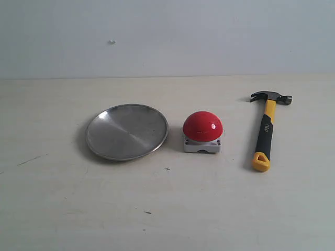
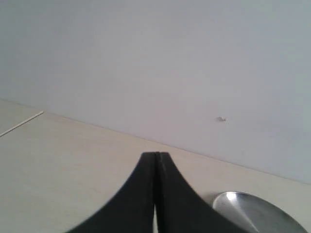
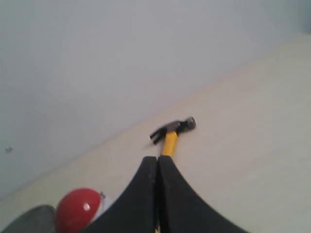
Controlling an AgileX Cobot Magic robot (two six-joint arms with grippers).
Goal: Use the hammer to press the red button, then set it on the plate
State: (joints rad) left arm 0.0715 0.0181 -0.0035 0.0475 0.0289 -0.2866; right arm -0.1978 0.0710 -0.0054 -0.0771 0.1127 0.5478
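The hammer [image 1: 265, 130] lies flat at the right of the table, dark head away from the front edge, yellow loop toward it. The red button [image 1: 202, 130] sits in the middle, and the silver plate [image 1: 127, 131] lies just left of it. Neither arm shows in the exterior view. My left gripper [image 2: 156, 156] is shut and empty, with the plate's rim [image 2: 252, 211] off to one side. My right gripper [image 3: 158, 159] is shut and empty too; beyond its tips lie the hammer's head and yellow neck [image 3: 170, 137], with the red button [image 3: 77, 209] to the side.
A pale wooden table [image 1: 167, 209] carries everything, backed by a plain light wall [image 1: 167, 36] with a small mark on it.
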